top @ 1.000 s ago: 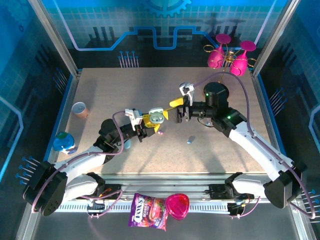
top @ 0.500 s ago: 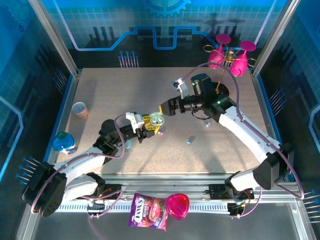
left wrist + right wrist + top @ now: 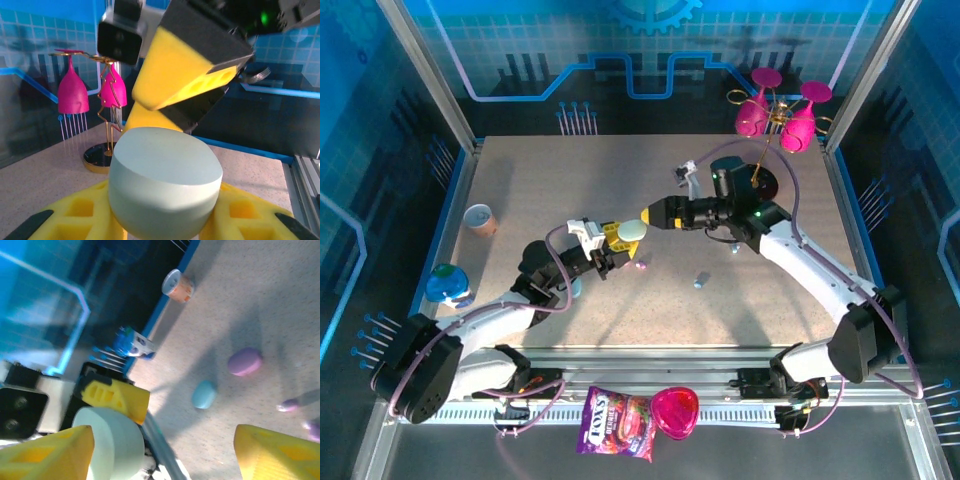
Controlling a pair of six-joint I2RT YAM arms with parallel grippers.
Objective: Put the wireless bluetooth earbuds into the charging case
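white arms (image 3: 817, 272), black joints (image 3: 533, 262), yellow fingers (image 3: 280, 452), lilac cables (image 3: 797, 190).

We see the speckled tabletop (image 3: 540, 190) carrying 1 orange cup (image 3: 478, 218) near its left edge, 1 purple case (image 3: 244, 362) beside 1 light-blue case (image 3: 204, 394), and several earbuds (image 3: 699, 281) apart.

Three pebble-shaped cases: one mint-grey case (image 3: 165, 185), one purple case (image 3: 244, 362), one light blue case (image 3: 204, 394); two purple earbuds (image 3: 295, 403) at the edge of the right wrist view; one light blue earbud (image 3: 700, 281) in the top view; one more tiny pale piece (image 3: 735, 247), too small to name; two pink wine glasses (image 3: 752, 117) on one gold stand (image 3: 97, 159); one orange cup (image 3: 478, 218); one blue round object (image 3: 447, 283); one snack bag (image 3: 616, 423); one pink heart-shaped container (image 3: 674, 411); two robot arms, the left arm (image 3: 490, 320) and the right arm (image 3: 820, 270).
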